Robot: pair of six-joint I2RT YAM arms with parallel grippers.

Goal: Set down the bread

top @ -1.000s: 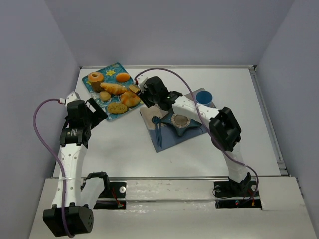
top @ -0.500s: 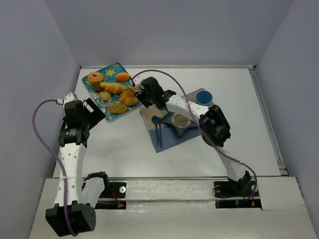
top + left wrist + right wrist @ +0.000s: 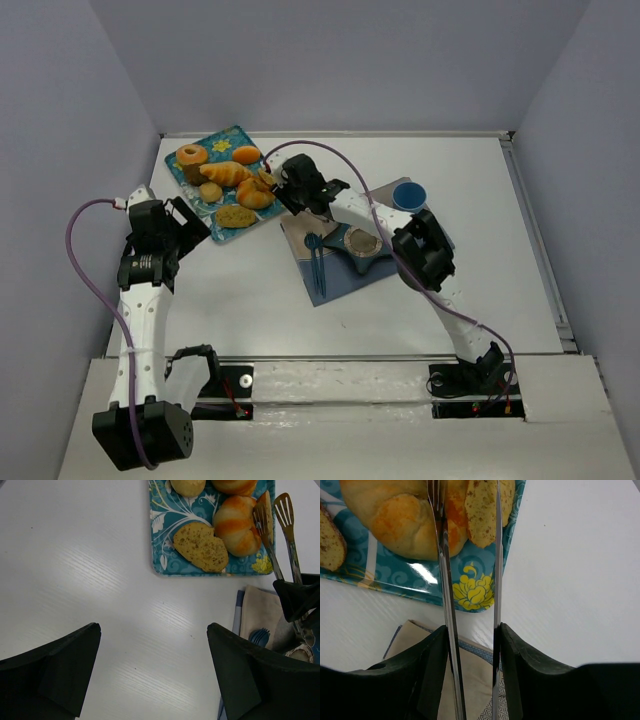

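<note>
— Steel slotted tongs (image 3: pixel 283 507): held how, and why?
— By the right hand (image 3: pixel 472 647), clamped on their shafts so the tips reached over the teal floral tray (image 3: pixel 480 587). The small flat tan-brown bread (image 3: pixel 481 510) sat between the tips at the tray's edge, beside the golden twisted roll (image 3: pixel 395 520). It was not yet pinched for lifting.
— And the left hand (image 3: pixel 152 635)?
— Fingers apart, empty, over the white counter (image 3: pixel 75 555).
</note>
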